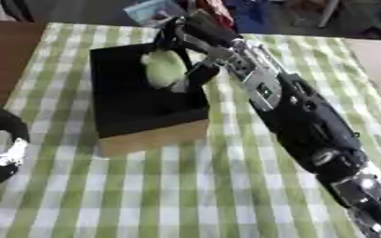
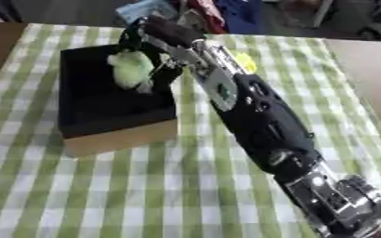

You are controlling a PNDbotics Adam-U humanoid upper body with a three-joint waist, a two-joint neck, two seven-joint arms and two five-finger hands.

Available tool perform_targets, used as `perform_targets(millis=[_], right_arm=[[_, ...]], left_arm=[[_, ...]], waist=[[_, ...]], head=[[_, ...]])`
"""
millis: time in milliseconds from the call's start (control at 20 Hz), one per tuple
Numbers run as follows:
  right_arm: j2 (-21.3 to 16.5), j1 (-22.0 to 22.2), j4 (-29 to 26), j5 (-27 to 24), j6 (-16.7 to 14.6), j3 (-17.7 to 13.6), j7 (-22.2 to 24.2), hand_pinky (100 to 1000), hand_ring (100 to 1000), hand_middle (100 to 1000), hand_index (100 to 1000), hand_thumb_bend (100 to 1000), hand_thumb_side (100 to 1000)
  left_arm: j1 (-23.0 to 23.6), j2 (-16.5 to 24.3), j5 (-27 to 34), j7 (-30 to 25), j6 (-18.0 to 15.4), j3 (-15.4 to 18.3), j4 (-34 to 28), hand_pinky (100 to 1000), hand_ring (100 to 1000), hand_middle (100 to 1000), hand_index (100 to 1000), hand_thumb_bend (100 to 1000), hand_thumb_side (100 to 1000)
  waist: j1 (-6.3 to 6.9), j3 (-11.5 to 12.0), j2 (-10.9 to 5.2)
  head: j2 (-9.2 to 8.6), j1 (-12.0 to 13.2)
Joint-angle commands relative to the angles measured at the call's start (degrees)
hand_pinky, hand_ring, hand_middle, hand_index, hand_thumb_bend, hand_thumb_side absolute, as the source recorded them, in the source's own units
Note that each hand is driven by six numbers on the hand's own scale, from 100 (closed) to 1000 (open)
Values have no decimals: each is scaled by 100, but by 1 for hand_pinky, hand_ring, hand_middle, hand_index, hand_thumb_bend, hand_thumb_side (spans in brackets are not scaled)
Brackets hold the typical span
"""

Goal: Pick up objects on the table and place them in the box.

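A box [image 1: 149, 135] with tan sides and a black inside stands on the green-and-white checked table. My right arm reaches across from the lower right, and my right hand [image 1: 186, 39] hangs over the box's far right part. Its fingers are curled round a pale green, rounded object [image 1: 164, 69], which sits just above the black inside. A small yellow object [image 2: 246, 62] lies on the cloth to the right of the arm. My left hand [image 1: 0, 139] shows at the left edge, low, blurred.
Brown table surface [image 1: 7, 56] borders the cloth on the left and far right. Coloured clutter [image 1: 157, 11] lies beyond the far edge. The near half of the cloth [image 1: 169, 195] holds only my right arm and, at the left edge, my left hand.
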Motion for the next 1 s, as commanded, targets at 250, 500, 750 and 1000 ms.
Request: perform_targets(millis=[250,500,750,1000], right_arm=[[-385,-185,-504,-334,27,-75,275,698,746,645,786,634,225],[-912,-223,-861,-496,205,-248,250,703,741,644,780,617,213],[-1291,-65,-663,-414,395,-492,118,702,741,642,779,614,207],[-1397,74,-91,-268,567,-796,-101,697,743,635,778,603,133]], left_arm=[[-25,93,8,-4,-4,13,-66,677,503,530,548,143,100],[2,118,-3,9,1,28,-57,677,503,531,549,144,100],[0,138,-9,34,2,52,-69,677,503,531,549,145,100],[-7,142,-21,41,-3,58,-81,677,503,531,549,146,100]], waist=[[36,-70,-137],[4,-129,-167],[-9,-162,-153],[12,-157,-125]], head=[[-34,-1],[-23,-2],[-84,69],[-118,104]])
